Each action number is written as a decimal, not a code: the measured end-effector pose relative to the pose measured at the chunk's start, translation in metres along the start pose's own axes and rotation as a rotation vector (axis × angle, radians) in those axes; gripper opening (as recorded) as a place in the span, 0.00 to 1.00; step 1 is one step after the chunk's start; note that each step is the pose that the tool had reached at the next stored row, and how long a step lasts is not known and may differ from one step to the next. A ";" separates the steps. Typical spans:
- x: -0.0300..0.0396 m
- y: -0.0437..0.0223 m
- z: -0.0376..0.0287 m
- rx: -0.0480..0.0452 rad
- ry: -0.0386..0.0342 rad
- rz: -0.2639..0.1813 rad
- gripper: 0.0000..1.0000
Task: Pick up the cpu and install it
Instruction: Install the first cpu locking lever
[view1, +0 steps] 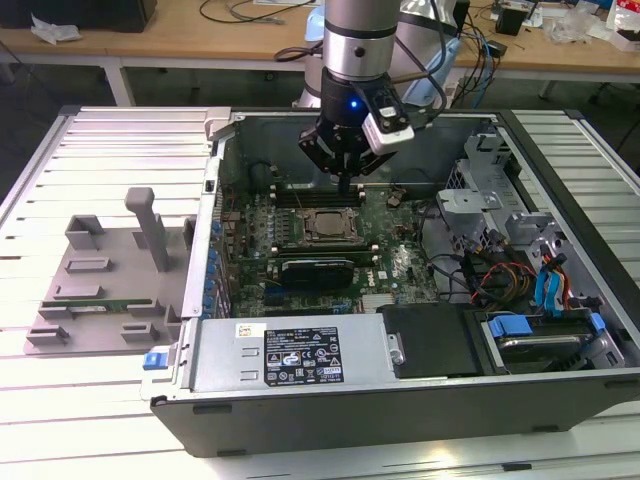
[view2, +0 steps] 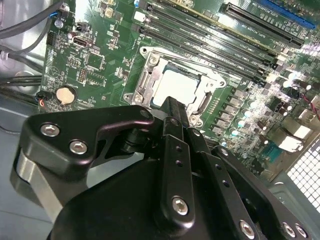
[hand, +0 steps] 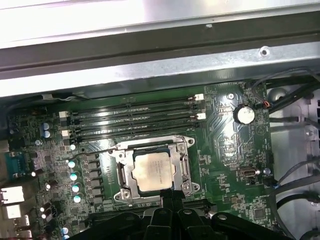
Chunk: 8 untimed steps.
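The cpu (view1: 328, 222) lies flat inside the metal socket frame (view1: 300, 229) on the green motherboard, silver top up. In both wrist views the cpu (view2: 177, 86) (hand: 154, 171) sits square in that frame (hand: 182, 170), whose metal bracket surrounds it. My gripper (view1: 346, 181) hangs inside the open computer case, just above the board and a little behind the socket in the exterior view. Its black fingers (view2: 172, 107) are pressed together with nothing between them, and the fingertips (hand: 170, 192) end at the socket's edge.
Empty memory slots (hand: 132, 117) run alongside the socket. The case wall (view1: 215, 200) rises at the exterior view's left, a drive cage with cables (view1: 520, 260) at its right. A grey tray (view1: 100, 280) holding a green memory stick lies outside the case. A power supply (view1: 290, 355) fills the front.
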<state>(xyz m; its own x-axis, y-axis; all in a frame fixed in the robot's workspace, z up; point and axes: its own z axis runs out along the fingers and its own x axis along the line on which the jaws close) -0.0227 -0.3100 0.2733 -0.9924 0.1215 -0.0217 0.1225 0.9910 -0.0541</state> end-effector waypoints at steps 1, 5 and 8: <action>0.0000 0.0000 0.0000 -0.0002 -0.0004 -0.007 0.11; 0.0000 0.0000 0.0000 -0.0008 -0.0020 -0.036 0.11; 0.0000 0.0000 0.0000 -0.0014 -0.0034 -0.064 0.11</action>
<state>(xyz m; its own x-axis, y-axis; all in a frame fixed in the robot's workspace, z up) -0.0227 -0.3100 0.2733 -0.9981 0.0579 -0.0217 0.0590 0.9968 -0.0541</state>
